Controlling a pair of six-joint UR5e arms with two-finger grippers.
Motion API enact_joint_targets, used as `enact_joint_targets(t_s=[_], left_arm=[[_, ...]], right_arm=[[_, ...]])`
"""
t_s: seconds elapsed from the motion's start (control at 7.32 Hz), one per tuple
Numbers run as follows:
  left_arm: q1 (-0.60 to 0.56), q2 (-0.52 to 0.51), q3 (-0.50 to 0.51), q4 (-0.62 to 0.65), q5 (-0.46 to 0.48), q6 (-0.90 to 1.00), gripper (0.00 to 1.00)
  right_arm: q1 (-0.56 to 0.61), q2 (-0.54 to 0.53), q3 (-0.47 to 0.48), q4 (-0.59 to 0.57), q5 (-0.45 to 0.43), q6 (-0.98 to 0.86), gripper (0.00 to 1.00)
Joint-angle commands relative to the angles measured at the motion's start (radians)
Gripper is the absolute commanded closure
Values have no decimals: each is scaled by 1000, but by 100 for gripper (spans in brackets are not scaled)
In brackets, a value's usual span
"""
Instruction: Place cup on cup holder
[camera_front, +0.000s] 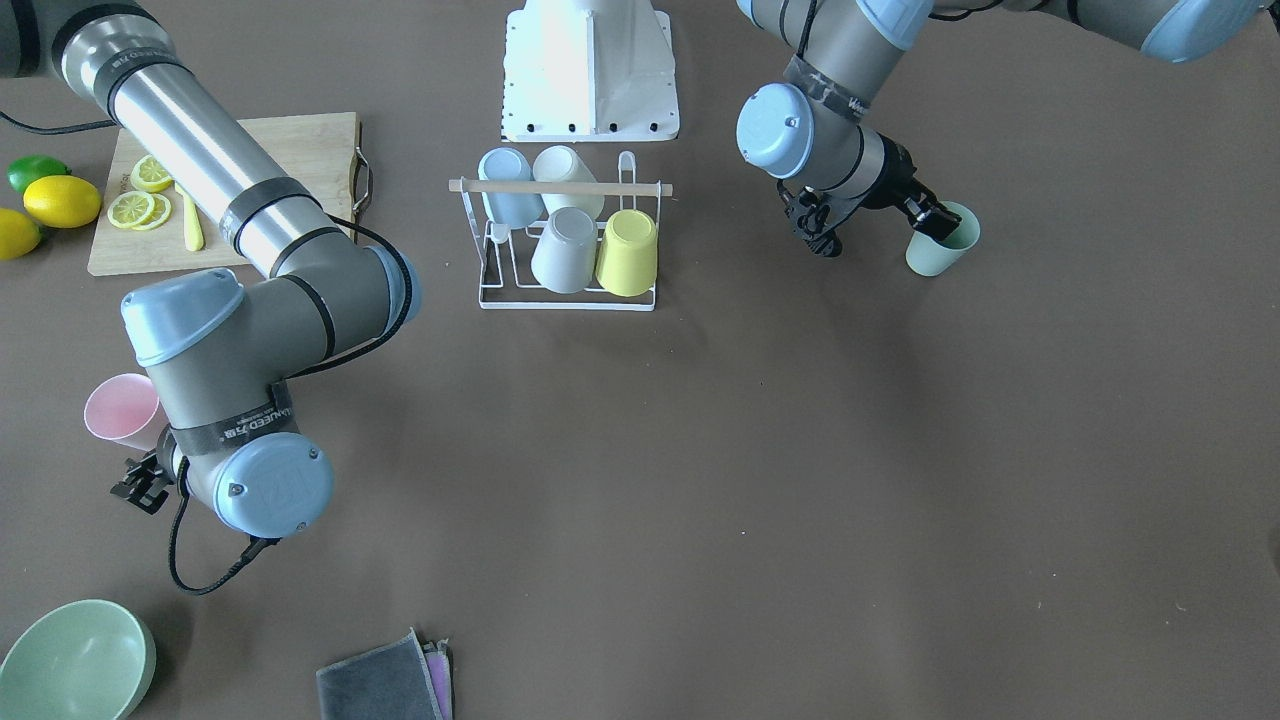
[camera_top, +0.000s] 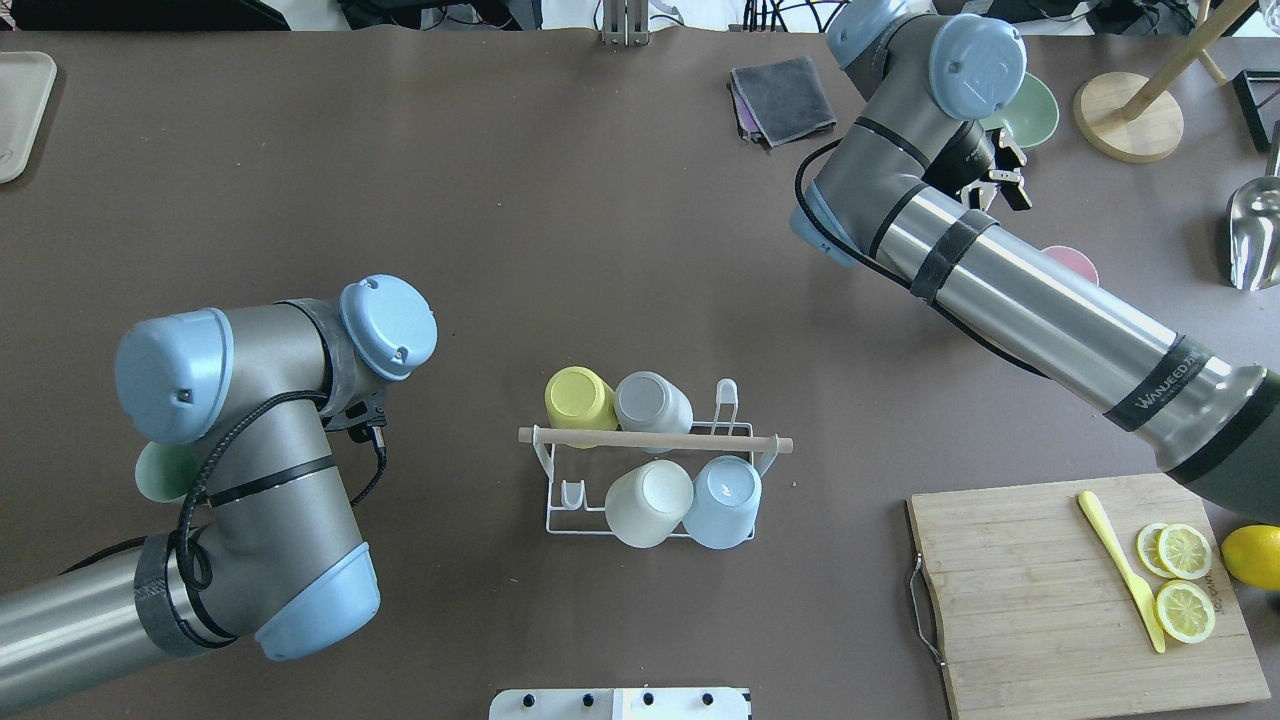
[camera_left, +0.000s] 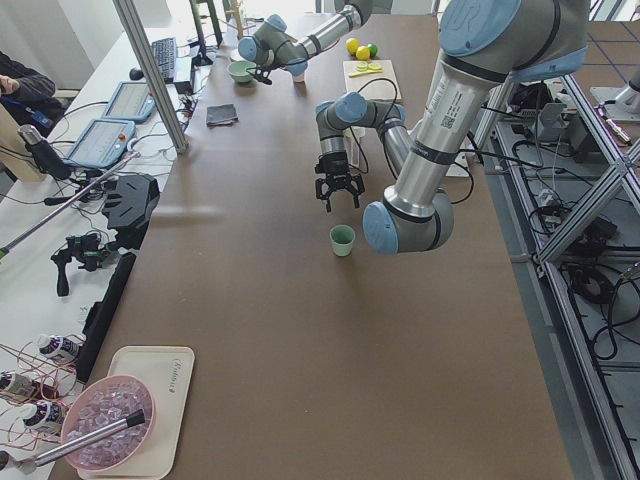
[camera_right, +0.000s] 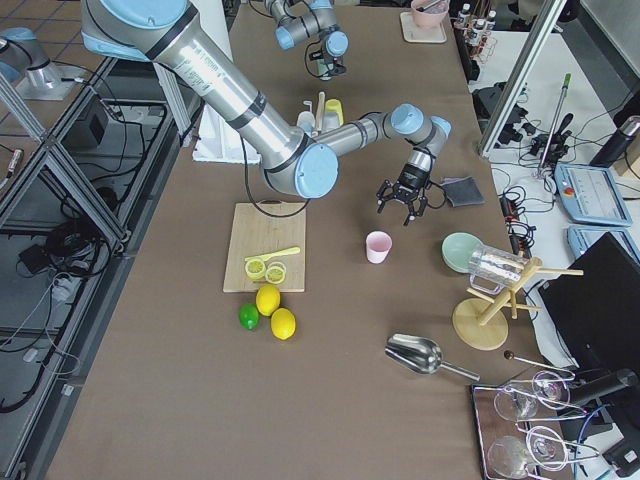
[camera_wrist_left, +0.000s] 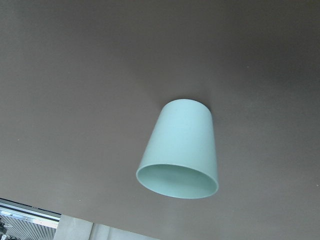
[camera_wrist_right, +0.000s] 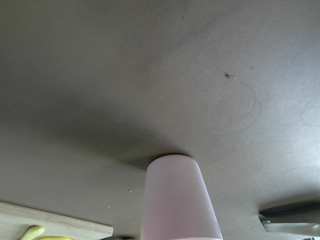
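The white wire cup holder (camera_front: 565, 298) with a wooden rod (camera_top: 650, 440) stands mid-table and bears several upturned cups: blue, white, grey and yellow. One prong in each row is bare. A pale green cup (camera_front: 942, 242) stands upright on the table; it shows in the left wrist view (camera_wrist_left: 180, 150). My left gripper (camera_front: 815, 232) hangs open just beside it, empty, fingers pointing aslant (camera_left: 338, 200). A pink cup (camera_front: 120, 410) stands upright at the other end, also in the right wrist view (camera_wrist_right: 177, 200). My right gripper (camera_top: 1000, 178) is open and empty beside it (camera_right: 403, 200).
A wooden cutting board (camera_top: 1040, 600) holds lemon slices and a yellow knife, with lemons (camera_front: 62, 200) and a lime beside it. A green bowl (camera_front: 75, 660) and folded grey cloths (camera_front: 385, 685) lie near the pink cup. The white robot base (camera_front: 590, 70) stands behind the rack.
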Motion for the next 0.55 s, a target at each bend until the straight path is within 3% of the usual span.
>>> enact_joint_targets(t_s=[0.0,0.41], left_arm=[[18,3,66,-51,52,161,1],[42,10,118,-76,59,199,1]], right_arm=[[-2,-4,-51,1,1,-3,1],[-30,-7,-90,16,-24,2,1]])
